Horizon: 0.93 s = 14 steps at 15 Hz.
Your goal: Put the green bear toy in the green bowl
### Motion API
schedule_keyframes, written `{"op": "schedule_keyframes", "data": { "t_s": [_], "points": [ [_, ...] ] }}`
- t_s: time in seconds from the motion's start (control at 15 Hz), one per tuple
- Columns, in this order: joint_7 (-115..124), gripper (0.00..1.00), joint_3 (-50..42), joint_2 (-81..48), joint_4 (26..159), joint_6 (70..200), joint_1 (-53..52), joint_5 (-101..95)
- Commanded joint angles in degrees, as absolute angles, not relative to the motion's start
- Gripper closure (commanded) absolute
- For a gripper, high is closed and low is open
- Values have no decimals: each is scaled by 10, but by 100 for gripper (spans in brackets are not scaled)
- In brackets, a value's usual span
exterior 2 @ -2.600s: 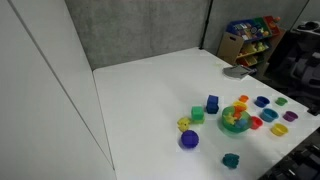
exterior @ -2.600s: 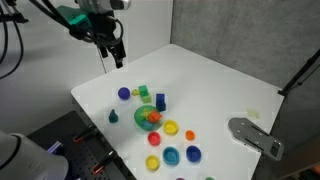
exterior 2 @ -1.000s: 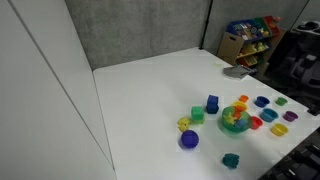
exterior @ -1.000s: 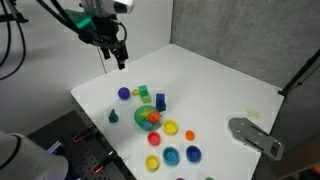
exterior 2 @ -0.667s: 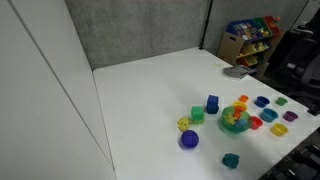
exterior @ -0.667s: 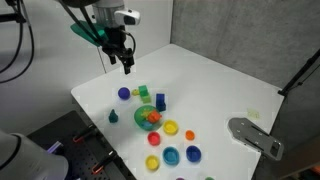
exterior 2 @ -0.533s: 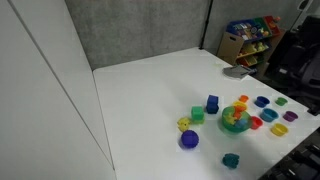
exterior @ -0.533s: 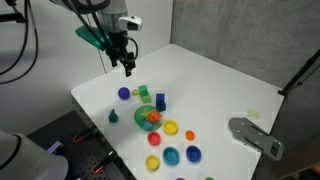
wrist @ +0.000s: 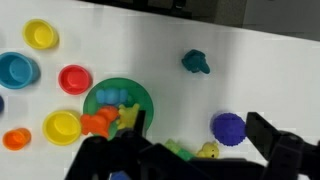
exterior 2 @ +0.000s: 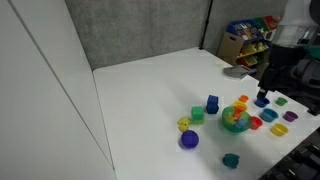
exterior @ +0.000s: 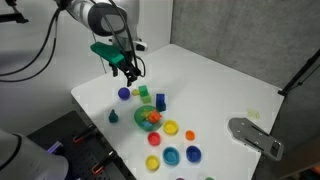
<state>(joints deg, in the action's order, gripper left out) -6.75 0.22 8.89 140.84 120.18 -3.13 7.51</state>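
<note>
A: In both exterior views, where do we log the green bear toy (exterior: 113,116) (exterior 2: 231,160)?
B: On the table (exterior: 220,80) near the green bowl (exterior: 139,120), apart from the gripper (exterior: 131,72)
A: Wrist view?
B: Green bear toy (wrist: 196,63) lies ahead of our wide-spread, empty fingers (wrist: 285,150); long axis unclear, no writing readable

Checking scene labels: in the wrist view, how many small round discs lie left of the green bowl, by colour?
yellow discs: 2
red disc: 1
blue disc: 1
orange disc: 1
Total: 5, leaving out anything cut off at the picture's edge.
</note>
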Motion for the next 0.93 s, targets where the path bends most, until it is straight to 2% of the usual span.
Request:
{"op": "schedule_keyframes", "data": {
  "t_s": [0.0, 0.27, 0.33, 0.87],
  "points": [
    [-120, 0, 4, 16, 1377, 1214, -36, 111],
    [-152, 0, 11, -45, 1345, 1205, -28, 125],
    [-129, 0, 14, -19, 1376, 1219, -29, 112],
    [-130, 0, 25, -52, 1390, 1242, -35, 90]
  ]
}}
